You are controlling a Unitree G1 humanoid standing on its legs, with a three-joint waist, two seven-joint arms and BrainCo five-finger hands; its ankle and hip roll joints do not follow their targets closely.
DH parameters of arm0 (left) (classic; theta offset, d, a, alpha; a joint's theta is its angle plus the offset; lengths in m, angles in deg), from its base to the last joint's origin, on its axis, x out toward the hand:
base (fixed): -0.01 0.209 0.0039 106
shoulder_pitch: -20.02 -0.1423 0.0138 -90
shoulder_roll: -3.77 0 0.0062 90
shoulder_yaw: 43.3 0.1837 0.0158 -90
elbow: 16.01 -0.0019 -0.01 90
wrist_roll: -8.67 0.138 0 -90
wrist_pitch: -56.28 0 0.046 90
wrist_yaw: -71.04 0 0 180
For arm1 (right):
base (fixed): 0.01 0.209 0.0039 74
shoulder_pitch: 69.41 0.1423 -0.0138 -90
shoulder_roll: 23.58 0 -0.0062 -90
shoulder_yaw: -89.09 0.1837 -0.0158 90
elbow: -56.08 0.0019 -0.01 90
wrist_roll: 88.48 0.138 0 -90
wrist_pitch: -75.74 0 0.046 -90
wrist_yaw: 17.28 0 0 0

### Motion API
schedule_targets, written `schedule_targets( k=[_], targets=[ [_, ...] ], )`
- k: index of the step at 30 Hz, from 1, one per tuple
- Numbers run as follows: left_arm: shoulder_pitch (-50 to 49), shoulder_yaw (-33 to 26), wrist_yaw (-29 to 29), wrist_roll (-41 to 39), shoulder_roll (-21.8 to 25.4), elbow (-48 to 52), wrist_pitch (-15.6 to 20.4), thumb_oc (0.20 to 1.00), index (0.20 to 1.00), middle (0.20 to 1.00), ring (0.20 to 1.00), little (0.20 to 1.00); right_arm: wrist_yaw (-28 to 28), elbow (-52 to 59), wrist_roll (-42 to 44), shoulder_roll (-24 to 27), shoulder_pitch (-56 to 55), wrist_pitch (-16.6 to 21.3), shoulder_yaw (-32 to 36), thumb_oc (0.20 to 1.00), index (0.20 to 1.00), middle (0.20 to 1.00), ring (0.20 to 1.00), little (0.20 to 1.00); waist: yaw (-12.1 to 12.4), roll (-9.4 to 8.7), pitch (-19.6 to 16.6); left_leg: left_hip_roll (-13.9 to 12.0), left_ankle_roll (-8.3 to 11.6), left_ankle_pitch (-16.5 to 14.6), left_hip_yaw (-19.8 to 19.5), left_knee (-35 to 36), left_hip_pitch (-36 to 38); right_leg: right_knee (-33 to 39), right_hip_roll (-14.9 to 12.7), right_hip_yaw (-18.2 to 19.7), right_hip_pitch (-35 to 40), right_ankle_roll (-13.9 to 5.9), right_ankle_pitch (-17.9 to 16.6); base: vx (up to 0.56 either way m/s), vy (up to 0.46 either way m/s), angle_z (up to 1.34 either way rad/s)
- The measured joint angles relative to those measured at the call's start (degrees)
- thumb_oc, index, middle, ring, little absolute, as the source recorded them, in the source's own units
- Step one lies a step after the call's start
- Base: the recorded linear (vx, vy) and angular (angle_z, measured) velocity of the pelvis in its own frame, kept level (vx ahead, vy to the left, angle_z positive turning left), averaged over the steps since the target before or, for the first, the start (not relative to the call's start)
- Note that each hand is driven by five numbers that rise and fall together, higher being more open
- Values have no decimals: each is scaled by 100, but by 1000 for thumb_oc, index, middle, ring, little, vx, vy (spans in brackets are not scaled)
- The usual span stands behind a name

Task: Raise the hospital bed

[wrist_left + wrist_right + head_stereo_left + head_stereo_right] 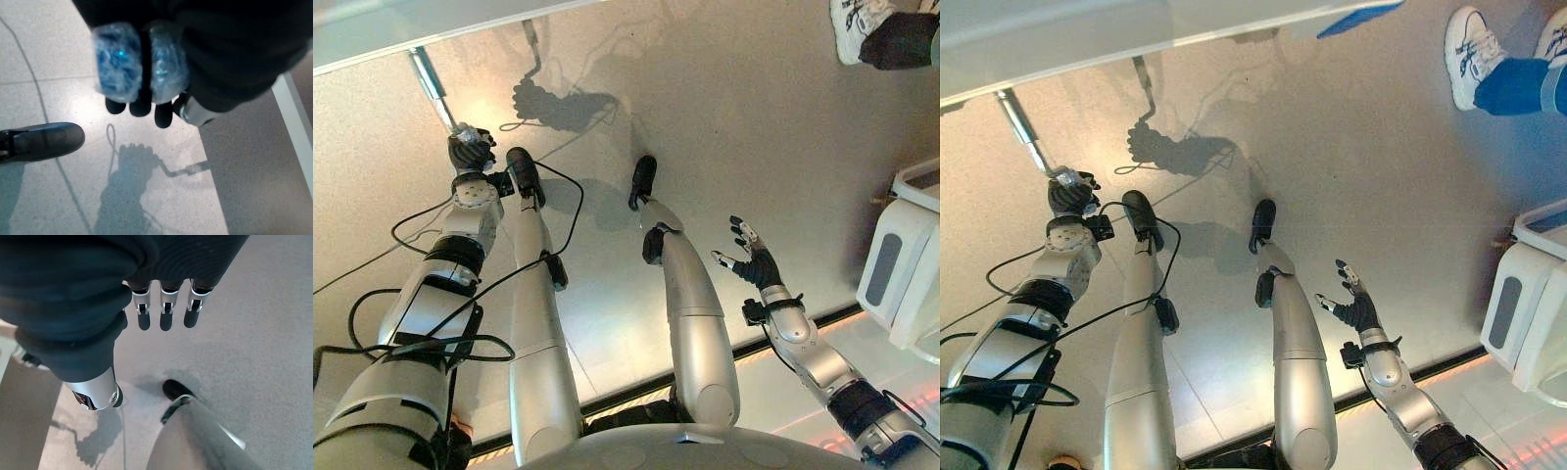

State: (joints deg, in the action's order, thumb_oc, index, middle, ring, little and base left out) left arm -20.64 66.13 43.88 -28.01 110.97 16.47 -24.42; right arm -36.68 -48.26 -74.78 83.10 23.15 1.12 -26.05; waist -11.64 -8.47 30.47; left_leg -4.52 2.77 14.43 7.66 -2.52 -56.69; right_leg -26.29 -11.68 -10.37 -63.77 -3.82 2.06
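We are keeping our right robot hand (pixel 754 262) relaxed and spread, while our left robot hand (pixel 470 149), clamped round the bed crank handle (pixel 431 83), should be turning it steadily.

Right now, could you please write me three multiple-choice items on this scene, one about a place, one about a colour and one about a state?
1. Where is the left hand?
A. On the end of the bed's crank handle, under the bed frame
B. Flat on the floor
C. On the white cabinet

2. What colour are the person's shoes?
A. Black
B. White
C. Red

3. How is the right hand?
A. Shut on the crank
B. Pressed on the cabinet
C. Open, holding nothing

Answers:
1 A: the eye views show the fingers curled round the end of the metal rod that runs out from under the bed.
2 B: the shoes at the top right are white, with blue trousers above.
3 C: its fingers are spread in the air above the floor, near the white cabinet but apart from it.
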Motion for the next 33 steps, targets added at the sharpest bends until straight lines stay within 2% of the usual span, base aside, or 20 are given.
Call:
schedule_targets(
  k=[9,15,18,23,25,27,29,33],
  targets=[
    [-91,-124,-66,-22,-67,-83,1,200,200,200,200,200,-4,-73,-3,-18,1,20,-15,1000,1000,1000,1000,1000,-165,-2,-1,-69,33,-7,277,-1,133,-34,115,237,-88,71,-52,4,-61,-11],
    [-111,-215,-38,-23,-142,-75,-9,200,200,200,200,200,-1,-140,-3,-36,1,20,-30,1000,1000,1000,1000,1000,-190,-3,-4,-111,45,-15,368,9,229,-39,172,328,-65,102,-76,3,-57,-7],
    [-250,-147,11,-27,-372,79,-19,200,200,200,200,200,20,-365,-7,-156,57,36,-60,1000,1000,1000,1000,1000,-183,-36,-23,-73,30,0,573,128,552,-24,178,486,107,126,-140,-1,-4,-12],
    [-293,-242,-8,-37,-365,79,-8,200,200,200,200,200,18,-363,-5,-164,55,37,-118,1000,1000,1000,1000,1000,-256,-35,-23,-82,40,-10,616,190,624,57,197,502,144,91,-143,-1,-55,-5],
    [-777,-59,82,-56,-428,793,-43,200,200,200,200,200,51,-860,-8,-461,162,27,-39,1000,1000,1000,1000,1000,-149,-24,-16,-71,18,57,693,262,1020,52,202,533,442,144,-207,-1,-16,-9],
    [-1023,-59,84,-61,-625,972,-39,200,200,200,200,200,130,-912,-24,-464,177,18,-163,1000,1000,1000,1000,1000,-128,-19,-18,-34,36,28,780,370,1452,62,168,540,780,91,-166,-8,-8,-14],
    [-1175,-66,83,-74,-691,1199,-34,200,200,200,200,200,144,-943,-27,-499,167,17,-168,1000,1000,1000,1000,1000,-126,2,-24,-24,48,-39,791,409,1652,76,162,555,938,82,-135,-8,4,-6],
    [-1325,-44,133,-71,-722,1499,5,200,200,200,200,200,161,-975,-30,-471,181,-8,-121,1000,1000,1000,1000,1000,70,85,-42,-30,108,-90,682,410,1704,75,219,605,961,73,-162,-16,12,-6]
  ],
)
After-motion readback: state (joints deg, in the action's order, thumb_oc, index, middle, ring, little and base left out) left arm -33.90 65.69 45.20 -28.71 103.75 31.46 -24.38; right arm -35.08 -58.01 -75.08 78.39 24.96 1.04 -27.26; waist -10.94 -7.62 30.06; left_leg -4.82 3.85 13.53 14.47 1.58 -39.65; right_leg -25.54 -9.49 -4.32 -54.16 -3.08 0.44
